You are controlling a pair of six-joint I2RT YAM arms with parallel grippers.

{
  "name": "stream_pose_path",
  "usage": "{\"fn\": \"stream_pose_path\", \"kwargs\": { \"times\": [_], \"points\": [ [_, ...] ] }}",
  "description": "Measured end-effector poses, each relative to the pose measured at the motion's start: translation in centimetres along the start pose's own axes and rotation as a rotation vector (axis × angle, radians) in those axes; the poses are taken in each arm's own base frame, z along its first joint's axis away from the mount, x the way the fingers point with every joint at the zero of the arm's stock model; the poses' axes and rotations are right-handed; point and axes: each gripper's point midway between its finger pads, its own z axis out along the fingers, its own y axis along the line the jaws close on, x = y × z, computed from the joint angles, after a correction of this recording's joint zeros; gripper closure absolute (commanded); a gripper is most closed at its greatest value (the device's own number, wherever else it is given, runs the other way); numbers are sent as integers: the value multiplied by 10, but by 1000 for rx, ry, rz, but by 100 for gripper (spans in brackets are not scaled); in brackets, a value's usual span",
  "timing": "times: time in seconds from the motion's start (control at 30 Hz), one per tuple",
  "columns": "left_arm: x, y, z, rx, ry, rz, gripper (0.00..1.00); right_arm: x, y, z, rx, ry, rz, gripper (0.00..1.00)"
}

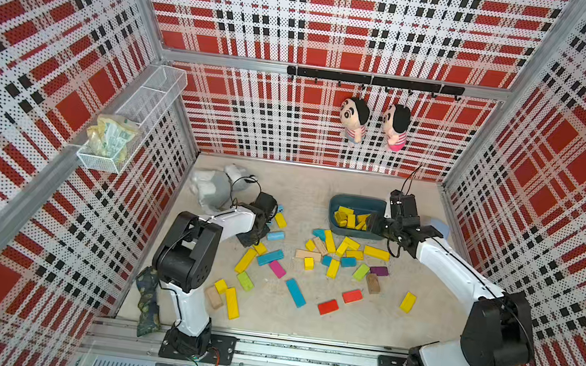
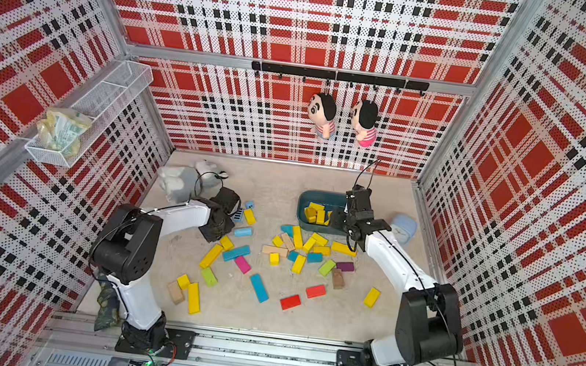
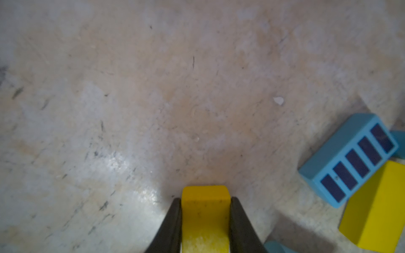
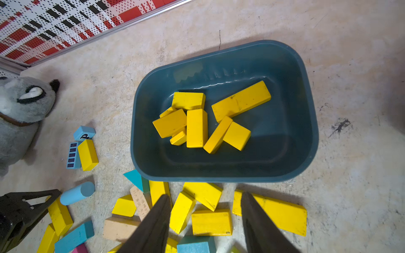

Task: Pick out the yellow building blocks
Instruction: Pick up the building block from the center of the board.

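We see left gripper [image 3: 206, 198] clamped across the narrow sides of a yellow block [image 3: 206, 219], low over the worktop [image 3: 153, 87], probably for a clean lift. The right gripper [image 4: 205, 195] is open and empty above loose yellow blocks [image 4: 211, 222] beside the bin [image 4: 306, 105], which already holds several.

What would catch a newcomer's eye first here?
Probably the loud red plaid walls, with two dolls hanging on the back one. On the table, bright toy blocks lie scattered, and a dark teal tub farther back holds only yellow blocks. The left fingers are shut on a yellow block.
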Motion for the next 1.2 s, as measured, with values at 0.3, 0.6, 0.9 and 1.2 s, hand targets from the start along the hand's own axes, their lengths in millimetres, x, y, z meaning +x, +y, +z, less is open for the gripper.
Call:
{"fn": "stream_pose_path", "kwargs": {
  "times": [0.3, 0.6, 0.9, 1.2],
  "points": [
    [-43, -28, -82, 229, -168, -75, 100, 19, 55, -8, -116, 10, -146, 44],
    [-13, -76, -130, 517, -161, -33, 100, 74, 204, -41, -631, 37, -367, 43],
    [22, -98, -142, 663, -103, 21, 100, 87, 236, -24, -741, 123, -362, 43],
    [29, -104, -148, 735, -85, 33, 100, 89, 242, -10, -733, 152, -341, 47]
  ]
}}
